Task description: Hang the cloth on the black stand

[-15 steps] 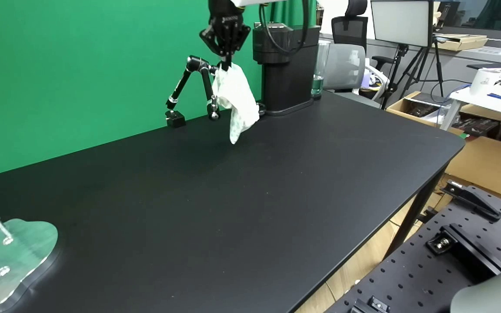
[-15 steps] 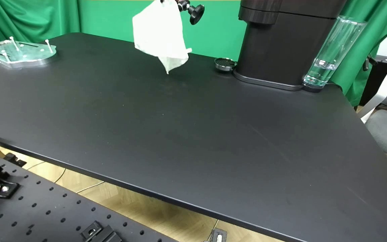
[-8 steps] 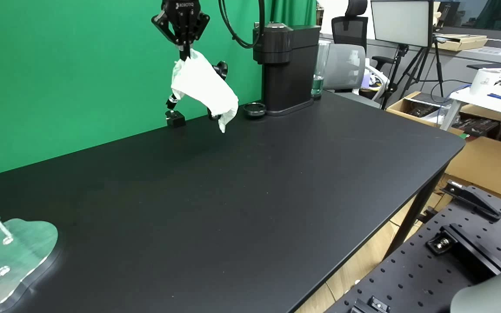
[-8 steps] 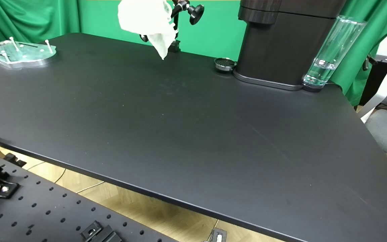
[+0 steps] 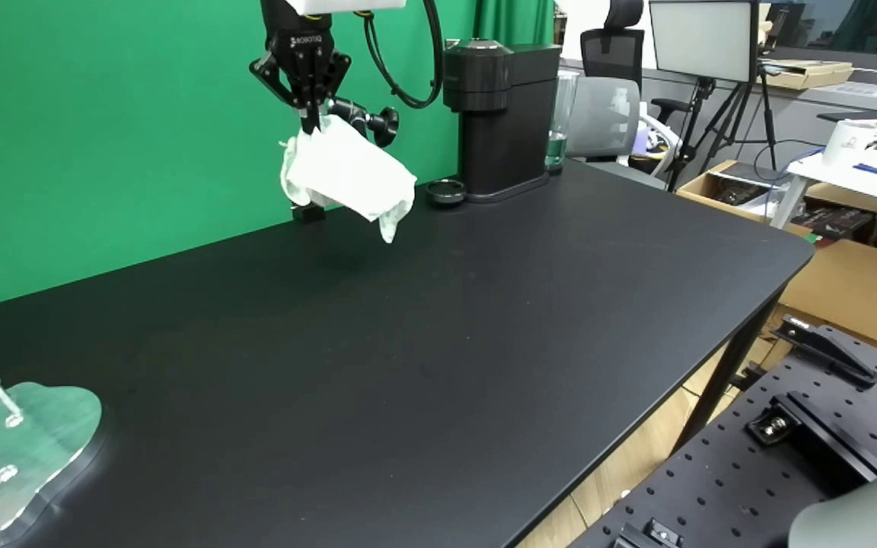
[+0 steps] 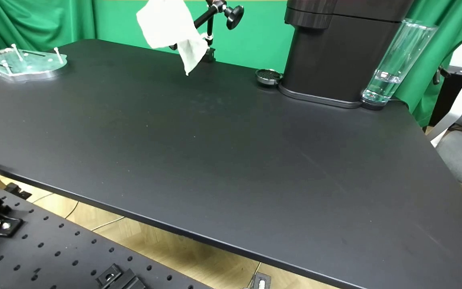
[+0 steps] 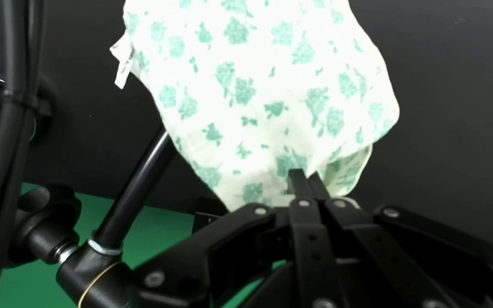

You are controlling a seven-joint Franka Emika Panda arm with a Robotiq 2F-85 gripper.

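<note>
My pincer [image 7: 306,179] is squeezing one end of the flowered cloth [image 7: 263,98], which hangs in the air over the counter [image 5: 446,342]. It hides part of the black stand [image 7: 138,184], but I can't tell if they touch. If I let go with too much cloth on one side, I think its own weight will pull it right off. If I go too low, I might bump the stand and tip it.

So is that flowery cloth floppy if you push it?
Probably floppy: the cloth droops below the gripper, one corner dangling. Likely light too, since its edges look thin. It might snag on the black stand, partly behind it in the wrist view.
</note>
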